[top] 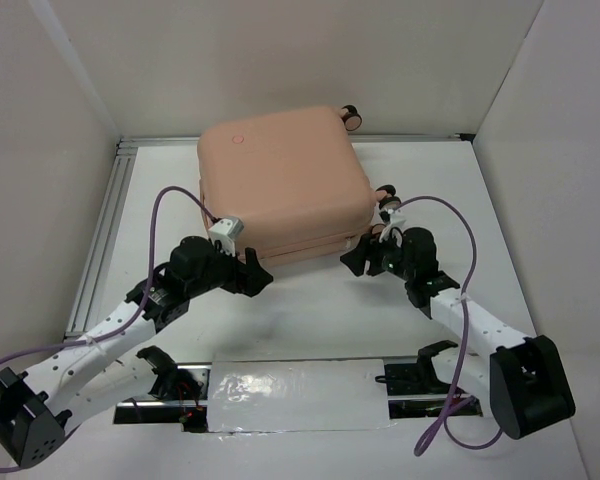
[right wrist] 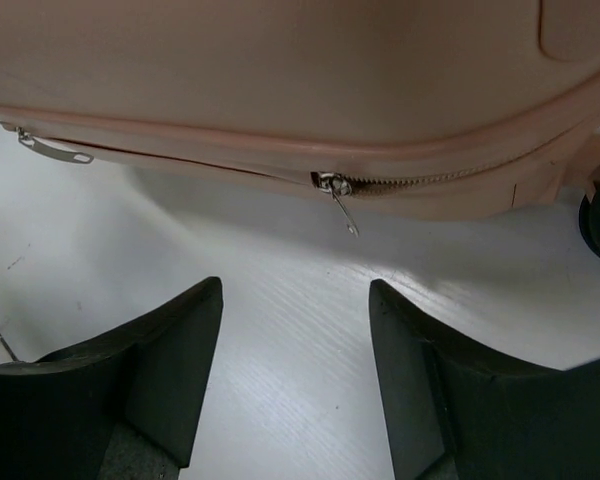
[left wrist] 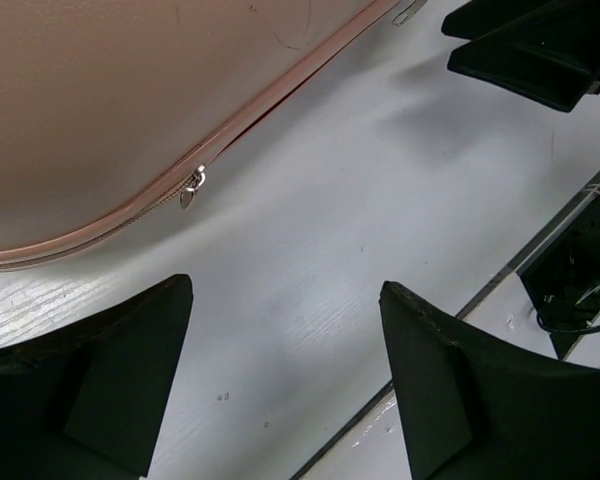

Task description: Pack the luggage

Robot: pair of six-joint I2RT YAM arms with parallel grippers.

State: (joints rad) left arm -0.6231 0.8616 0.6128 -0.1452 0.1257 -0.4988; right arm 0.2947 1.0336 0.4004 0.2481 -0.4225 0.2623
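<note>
The luggage [top: 280, 190] is a peach-pink hard-shell suitcase lying flat with its lid down at the back middle of the table; its wheels point right. In the left wrist view its zip seam carries a small metal pull [left wrist: 190, 190]. In the right wrist view a second zip pull [right wrist: 340, 200] hangs from the seam of the luggage [right wrist: 280, 60]. My left gripper [top: 257, 275] hovers open off the front left corner, nothing between its fingers [left wrist: 140, 360]. My right gripper [top: 357, 262] is open just short of the front right corner, its fingers [right wrist: 180, 350] apart below the hanging pull.
White walls close in the table on three sides. An aluminium rail [top: 105, 235] runs along the left edge. A strip of clear tape over a slot [top: 290, 395] lies near the arm bases. Purple cables [top: 450, 215] loop over both arms.
</note>
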